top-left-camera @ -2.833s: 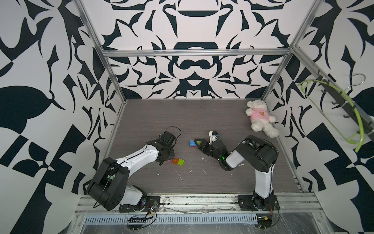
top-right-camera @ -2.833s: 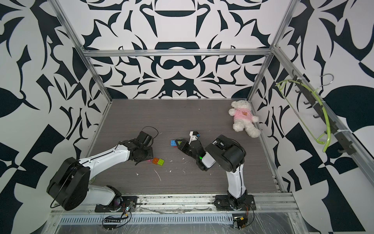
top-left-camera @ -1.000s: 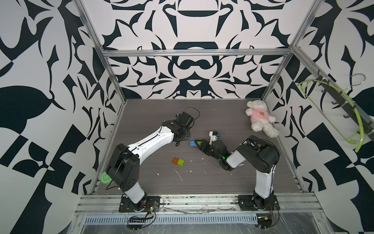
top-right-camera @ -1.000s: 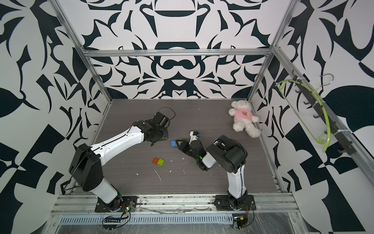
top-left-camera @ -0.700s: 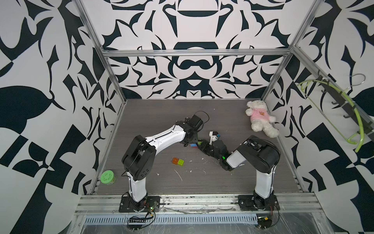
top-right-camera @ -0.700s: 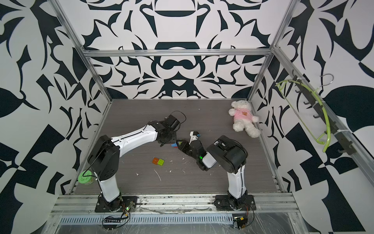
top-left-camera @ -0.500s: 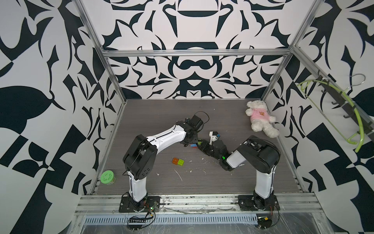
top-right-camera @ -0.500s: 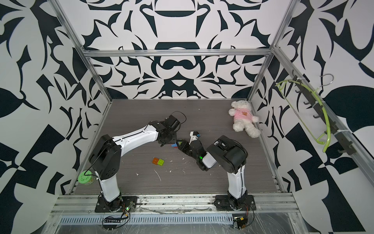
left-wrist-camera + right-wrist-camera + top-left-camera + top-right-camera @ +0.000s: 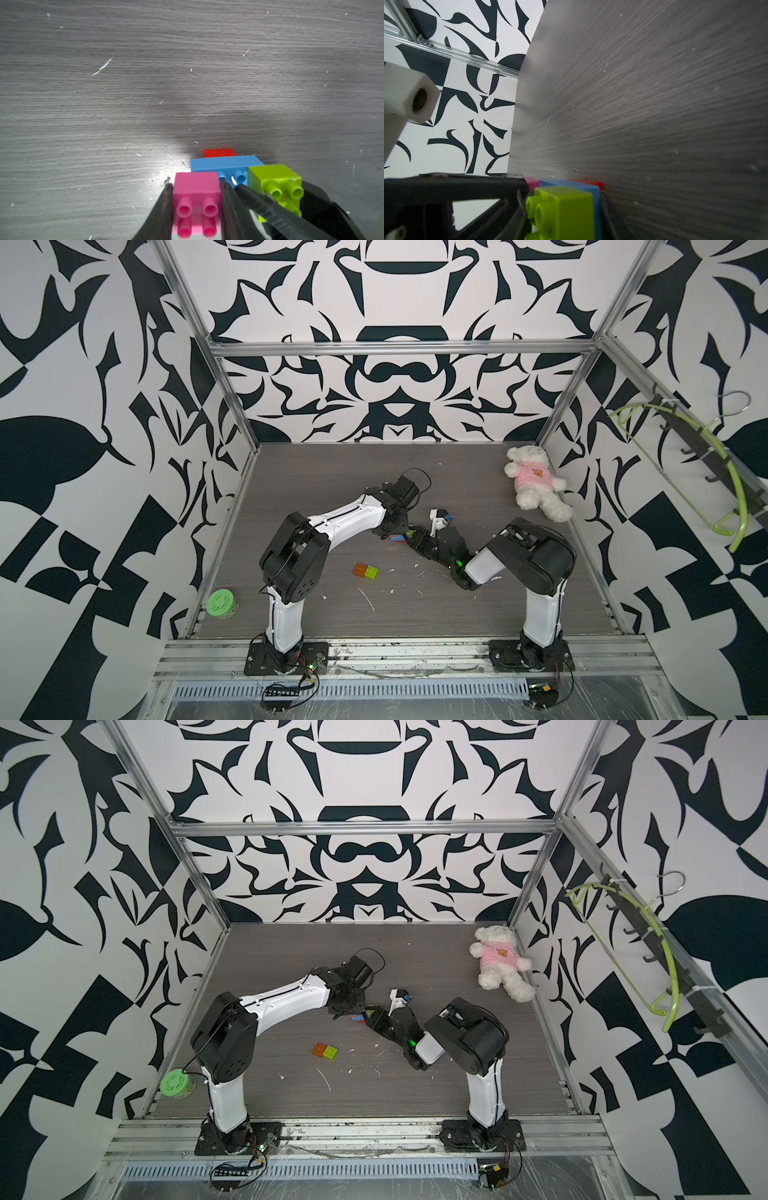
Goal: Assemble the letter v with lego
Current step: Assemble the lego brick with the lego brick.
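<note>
In the left wrist view my left gripper [image 9: 196,184] is shut on a pink brick [image 9: 196,187], which rests against the studded face of the longer blue brick [image 9: 220,164]. A red brick [image 9: 219,153] shows behind the blue one. A lime green brick [image 9: 274,178] sits on the blue brick's other end. My right gripper [image 9: 561,199] is shut on that lime green brick [image 9: 564,205] and the blue brick [image 9: 596,199]. In both top views the two grippers meet at this cluster [image 9: 398,538] [image 9: 358,1018]. An orange and lime green pair [image 9: 366,571] [image 9: 325,1050] lies loose nearer the front.
A white teddy bear in a pink shirt [image 9: 534,483] lies at the back right. A green-lidded jar [image 9: 222,603] stands at the table's front left edge. White scraps [image 9: 368,599] are scattered in front. A green hanger [image 9: 706,472] hangs on the right wall.
My left arm has swung from beside the orange and green pair over to the cluster in my right gripper. In the last half second it barely moves. The right arm stays put.
</note>
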`<state>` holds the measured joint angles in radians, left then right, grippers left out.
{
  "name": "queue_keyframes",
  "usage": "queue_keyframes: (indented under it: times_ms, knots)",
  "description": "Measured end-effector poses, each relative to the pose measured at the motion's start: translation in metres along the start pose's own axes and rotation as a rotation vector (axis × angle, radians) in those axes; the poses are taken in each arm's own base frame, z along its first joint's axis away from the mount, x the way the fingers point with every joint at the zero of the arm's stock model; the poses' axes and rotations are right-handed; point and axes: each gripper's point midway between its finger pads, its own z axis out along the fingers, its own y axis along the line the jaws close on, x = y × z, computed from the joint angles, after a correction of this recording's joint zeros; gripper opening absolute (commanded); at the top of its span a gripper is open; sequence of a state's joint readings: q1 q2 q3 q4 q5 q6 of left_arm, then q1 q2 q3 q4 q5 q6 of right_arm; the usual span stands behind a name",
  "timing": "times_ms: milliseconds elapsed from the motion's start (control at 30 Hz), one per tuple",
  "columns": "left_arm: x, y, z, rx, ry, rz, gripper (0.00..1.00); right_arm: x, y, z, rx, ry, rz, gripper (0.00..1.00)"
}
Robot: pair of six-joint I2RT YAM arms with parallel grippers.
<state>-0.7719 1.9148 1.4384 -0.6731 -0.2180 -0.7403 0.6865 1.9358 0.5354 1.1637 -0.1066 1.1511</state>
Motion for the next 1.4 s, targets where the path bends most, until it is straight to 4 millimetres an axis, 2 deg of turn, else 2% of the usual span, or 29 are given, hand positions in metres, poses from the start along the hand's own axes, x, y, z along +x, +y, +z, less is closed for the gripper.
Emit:
queue_keyframes:
  times_ms: [1233, 1400]
  knots:
    - [-0.0013, 0.0002, 0.005, -0.028, 0.017, 0.003, 0.05, -0.0014, -0.0007, -0.0002, 0.003, -0.007, -0.002, 0.0]
    - [-0.0017, 0.0004, 0.005, -0.036, 0.022, 0.001, 0.07, -0.0022, -0.001, -0.0004, 0.003, -0.009, -0.002, 0.0]
